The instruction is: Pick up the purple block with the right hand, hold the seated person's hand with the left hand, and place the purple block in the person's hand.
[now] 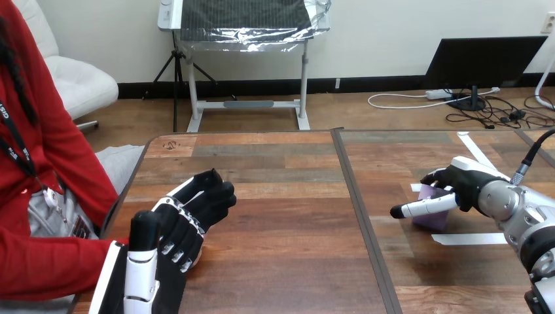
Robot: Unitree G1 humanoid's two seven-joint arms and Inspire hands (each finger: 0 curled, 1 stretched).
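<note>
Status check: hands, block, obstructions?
Right hand pinching purple block at table right. Left hand beside person's sleeve, hold unclear. Nothing between them.

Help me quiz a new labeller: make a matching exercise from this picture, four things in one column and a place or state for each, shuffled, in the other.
Things
1. purple block
2. left hand
3. right hand
4. white tape strip

Places or states
A. near the left edge of the table, beside the red sleeve
B. lying flat, just nearer the robot than the block
C. gripped, on the table's right half
D. curled round the block

Pairs: 1-C, 2-A, 3-D, 4-B
</note>
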